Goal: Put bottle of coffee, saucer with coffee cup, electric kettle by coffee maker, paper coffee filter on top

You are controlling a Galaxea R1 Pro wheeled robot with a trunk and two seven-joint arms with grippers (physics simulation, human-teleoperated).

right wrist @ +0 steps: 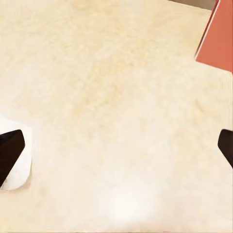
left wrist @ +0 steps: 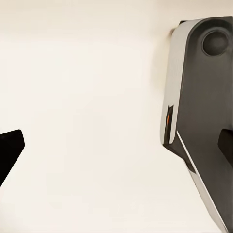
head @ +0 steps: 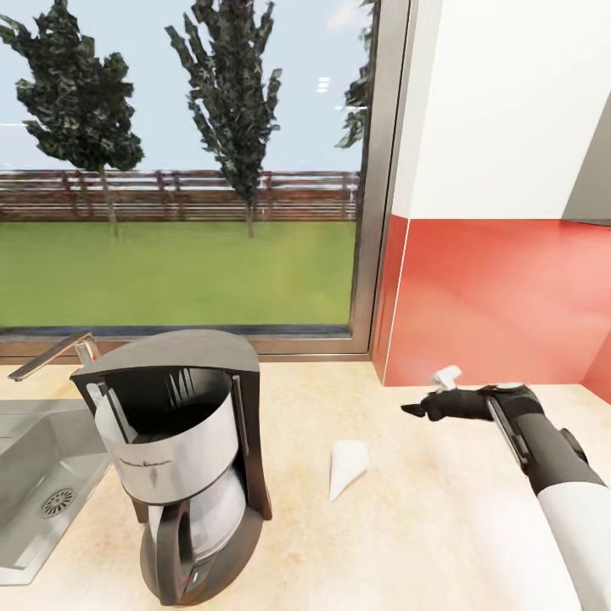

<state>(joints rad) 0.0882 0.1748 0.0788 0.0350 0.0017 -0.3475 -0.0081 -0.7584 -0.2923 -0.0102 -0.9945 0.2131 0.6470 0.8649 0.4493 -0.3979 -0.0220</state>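
Where the head camera looks down over a pale counter [head: 475, 543] below a big window [head: 187, 170] with trees and grass outside, a black and silver coffee maker [head: 182, 458] stands upright near the front, just beside a steel sink [head: 38, 484] with a tap [head: 59, 352] on the robot's left. A white paper filter [head: 346, 466] lies flat on the counter a little to the right of the coffee maker, apart from it. Farther right, the right arm [head: 552, 458] reaches in over the counter, and the right tool [head: 420, 410] points toward the filter, well short of it; whether it is wide or narrow cannot be told from this angle. A red wall panel [head: 501, 297] rises behind. From the left wrist camera, the left tool [left wrist: 116, 148] is spread wide and holds nothing, looking straight down on the floor [left wrist: 87, 97], with the robot's own base seen from above close to one fingertip [left wrist: 226, 145]. From the right wrist camera, the right tool [right wrist: 116, 148] is also spread wide and empty above the counter [right wrist: 121, 97]; the filter [right wrist: 22, 167] lies partly under one fingertip [right wrist: 8, 153], and a corner of the red wall panel [right wrist: 218, 39] shows.
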